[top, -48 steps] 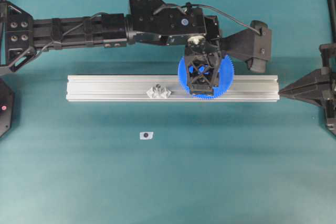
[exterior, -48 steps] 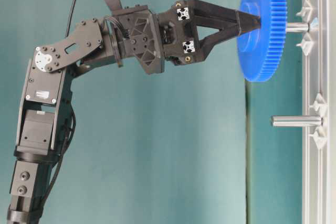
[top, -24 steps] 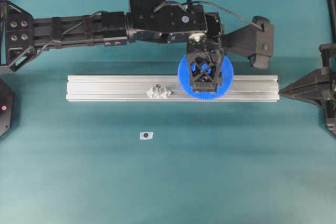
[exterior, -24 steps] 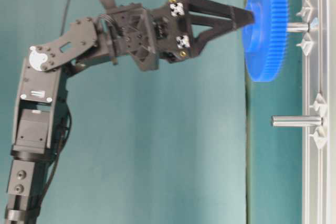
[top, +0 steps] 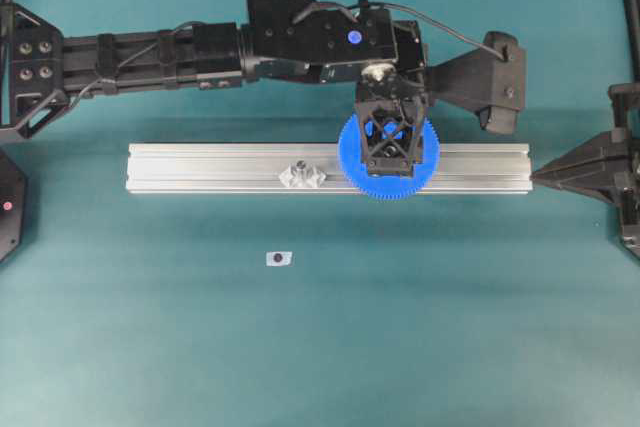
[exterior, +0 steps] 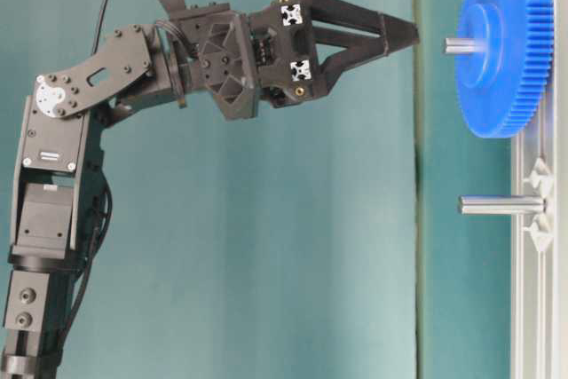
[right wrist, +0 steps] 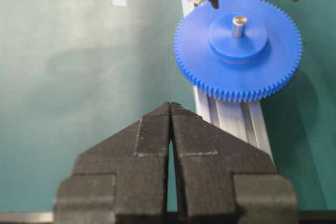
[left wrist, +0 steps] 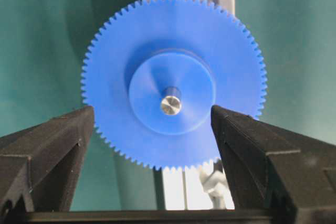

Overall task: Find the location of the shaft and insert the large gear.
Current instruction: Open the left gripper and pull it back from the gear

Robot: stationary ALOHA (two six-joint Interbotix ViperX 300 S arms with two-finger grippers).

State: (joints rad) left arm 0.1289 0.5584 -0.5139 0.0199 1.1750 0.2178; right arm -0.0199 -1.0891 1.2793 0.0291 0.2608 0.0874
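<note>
1. Note that the large gear [exterior: 503, 43] sits seated on the shaft [left wrist: 170, 102], directly ahead of the left gripper [exterior: 404, 35] along the shaft's axis.
2. Confirm the jaws stand spread and empty.
3. Retreat straight along that axis.

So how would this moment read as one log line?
gear: on shaft | left gripper: open, clear of gear | right gripper: shut, idle

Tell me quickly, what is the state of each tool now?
Left tool: open, holding nothing; the large gear sits on the shaft.
Right tool: closed, empty.
</note>
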